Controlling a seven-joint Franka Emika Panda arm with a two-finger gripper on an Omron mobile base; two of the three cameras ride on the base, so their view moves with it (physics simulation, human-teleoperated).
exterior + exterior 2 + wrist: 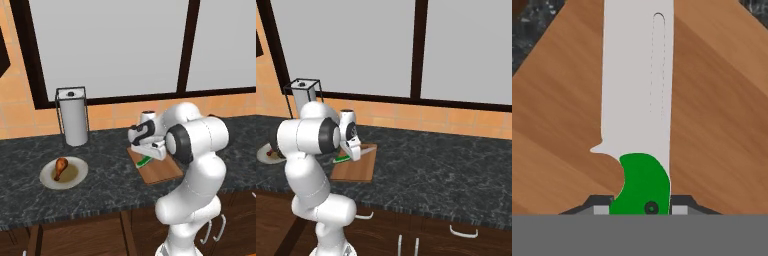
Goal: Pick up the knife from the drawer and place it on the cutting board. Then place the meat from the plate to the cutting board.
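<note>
At the frame's centre, the claw [146, 159] pinched the knife [639, 115] by its green handle, holding it low over the cutting board [160, 172] for set-down, while the meat [60, 166] waited on the plate [47, 178] at lower left.

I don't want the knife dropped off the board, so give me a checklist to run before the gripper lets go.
1. Knife between the gripper fingers at its green handle: ok.
2. Knife over the cutting board, wood on both sides of the blade in the hand view: ok.
3. Knife actually resting on the board rather than held above it: cannot tell.
4. Board lying flat on the counter: ok.
5. Meat on the plate, ready for the second step: ok.
6. Path from board to plate free of the paper towel holder, which stands behind the plate: ok.
</note>
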